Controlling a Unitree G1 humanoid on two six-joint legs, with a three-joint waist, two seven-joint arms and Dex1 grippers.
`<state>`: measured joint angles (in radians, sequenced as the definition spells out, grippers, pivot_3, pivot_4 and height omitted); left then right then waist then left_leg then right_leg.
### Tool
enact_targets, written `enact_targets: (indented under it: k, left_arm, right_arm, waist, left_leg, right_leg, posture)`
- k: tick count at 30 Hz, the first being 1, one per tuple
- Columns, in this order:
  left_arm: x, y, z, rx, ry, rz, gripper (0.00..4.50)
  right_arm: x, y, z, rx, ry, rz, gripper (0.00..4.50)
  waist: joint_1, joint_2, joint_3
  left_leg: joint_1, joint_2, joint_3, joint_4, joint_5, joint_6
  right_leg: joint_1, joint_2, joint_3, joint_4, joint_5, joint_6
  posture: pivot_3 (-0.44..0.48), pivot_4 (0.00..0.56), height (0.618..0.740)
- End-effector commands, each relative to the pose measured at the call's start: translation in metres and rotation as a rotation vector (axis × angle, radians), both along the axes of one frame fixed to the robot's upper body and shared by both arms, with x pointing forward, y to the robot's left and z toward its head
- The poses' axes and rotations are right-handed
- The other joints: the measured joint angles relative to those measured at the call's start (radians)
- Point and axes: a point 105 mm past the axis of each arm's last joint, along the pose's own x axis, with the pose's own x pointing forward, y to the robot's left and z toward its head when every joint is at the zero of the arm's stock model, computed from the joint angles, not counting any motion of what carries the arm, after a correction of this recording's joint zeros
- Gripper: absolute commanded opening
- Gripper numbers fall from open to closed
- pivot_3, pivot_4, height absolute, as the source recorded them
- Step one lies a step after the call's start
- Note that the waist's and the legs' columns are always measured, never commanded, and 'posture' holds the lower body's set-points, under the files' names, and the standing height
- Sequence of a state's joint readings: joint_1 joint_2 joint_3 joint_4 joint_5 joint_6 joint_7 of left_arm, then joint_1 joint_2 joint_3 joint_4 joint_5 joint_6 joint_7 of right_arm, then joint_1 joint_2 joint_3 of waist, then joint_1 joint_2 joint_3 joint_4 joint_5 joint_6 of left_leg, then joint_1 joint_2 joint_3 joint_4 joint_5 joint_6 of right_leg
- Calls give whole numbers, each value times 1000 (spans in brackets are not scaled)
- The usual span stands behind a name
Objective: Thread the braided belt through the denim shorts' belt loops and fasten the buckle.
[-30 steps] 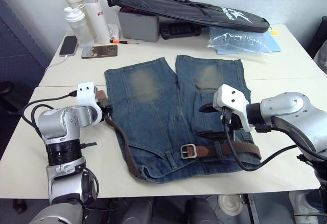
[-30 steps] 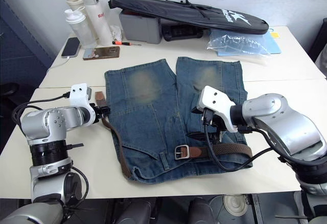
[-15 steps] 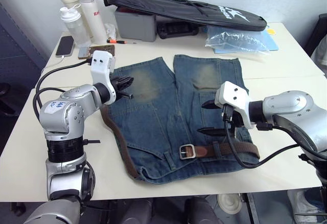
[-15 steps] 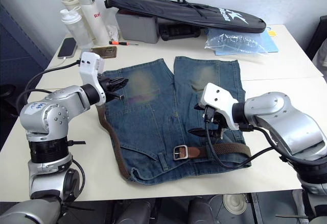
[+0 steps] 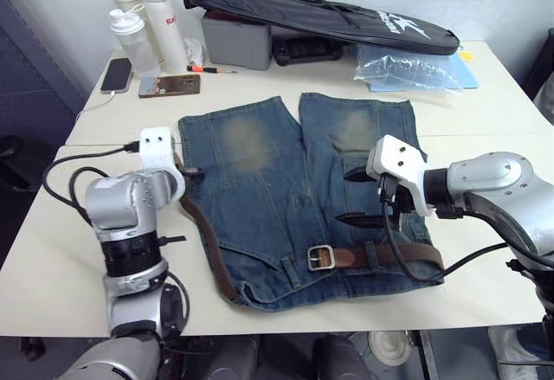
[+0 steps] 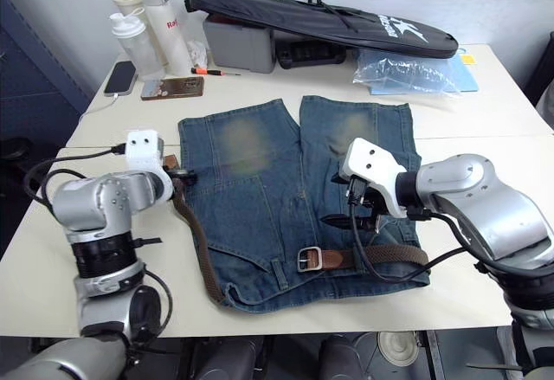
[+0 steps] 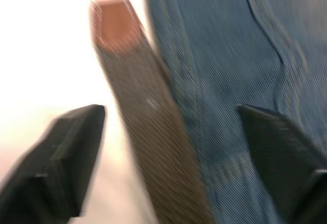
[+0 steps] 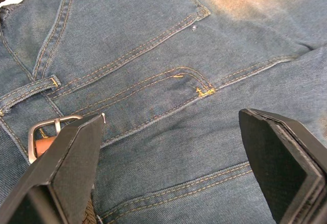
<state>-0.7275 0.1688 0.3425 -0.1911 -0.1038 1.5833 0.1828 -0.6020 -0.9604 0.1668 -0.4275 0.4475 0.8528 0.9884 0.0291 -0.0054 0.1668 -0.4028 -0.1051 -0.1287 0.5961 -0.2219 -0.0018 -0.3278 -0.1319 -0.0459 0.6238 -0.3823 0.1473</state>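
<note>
The left gripper [image 7: 168, 147] is hovering spread wide over the braided belt [image 7: 153, 137] tip beside the denim shorts [image 5: 294, 198]; it should be closing squarely across the strap. The right gripper [image 8: 171, 157] (also wide, holding nothing) is waiting beside the buckle [image 5: 319, 256]. Bottles [image 5: 147, 21] are standing well beyond the shorts.

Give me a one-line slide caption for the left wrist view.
Open left gripper poised over the braided belt and its reddish leather tip, lying beside the denim shorts.
</note>
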Motion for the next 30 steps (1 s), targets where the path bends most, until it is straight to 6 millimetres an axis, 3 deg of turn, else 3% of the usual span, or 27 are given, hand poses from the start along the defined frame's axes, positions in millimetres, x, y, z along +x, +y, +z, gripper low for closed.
enact_targets:
  k: [1, 9, 13, 16, 20, 26, 28, 30]
  left_arm:
    - [-2, -2, 13, 7, -40, 52, 4436]
    - [-12, 18, 2, 39, -1, 196, 4436]
    - [-14, 18, 1, 45, 0, 215, 3351]
    - [-18, 15, -5, 35, 11, 227, 1793]
    - [-19, 20, -3, 68, 10, 252, 71]
    - [-14, 39, 27, 109, -119, 341, 26]
    - [-5, 33, 47, 91, -241, 302, 26]
    - [8, 3, 80, 163, -439, 42, 26]
  right_arm:
    - [2, 3, 11, 1, -55, 17, 4480]
    - [3, 2, 7, -7, -54, 15, 4480]
    - [3, 1, 6, -12, -54, 12, 4480]
    - [3, 1, 5, -17, -56, 10, 4480]
    - [4, 1, 4, -17, -60, 8, 4480]
    - [6, 0, 4, -21, -68, 2, 4480]
    - [7, 0, 4, -22, -71, 2, 4480]
    - [8, -1, 5, -22, -77, -2, 4480]
  waist:
    - [-1, 0, 0]
    - [-3, 0, 0]
    - [0, 0, 0]
    - [4, 0, 0]
    - [4, 0, 0]
    - [0, -1, 0]
    - [1, -1, 0]
    - [1, -1, 1]
  left_leg:
    - [0, 0, 0, 0, 0, 0]
    - [0, 2, 3, 0, -1, -2]
    - [0, 2, 3, 0, -1, -2]
    - [0, 2, 3, 1, -1, -2]
    - [0, 2, 3, 1, -1, -2]
    - [1, 3, 3, 0, -2, -4]
    - [0, 3, 3, 1, -2, -4]
    - [0, 3, 3, 1, -2, -4]
  right_leg:
    - [0, 0, 0, 0, 0, 0]
    - [0, 1, 0, -1, 0, 0]
    - [0, 1, 0, -1, 0, 0]
    - [0, 0, 0, -1, 0, 0]
    - [0, 1, 0, -1, 0, 0]
    - [0, 2, 0, -1, 0, 0]
    - [0, 2, -1, -1, 0, 0]
    - [0, 2, -1, -1, 0, 0]
  posture:
    - [0, 150, 738]
    - [0, 150, 738]
    - [0, 150, 738]
    - [0, 150, 738]
    - [0, 150, 738]
    - [0, 150, 738]
    - [0, 150, 738]
    - [0, 150, 738]
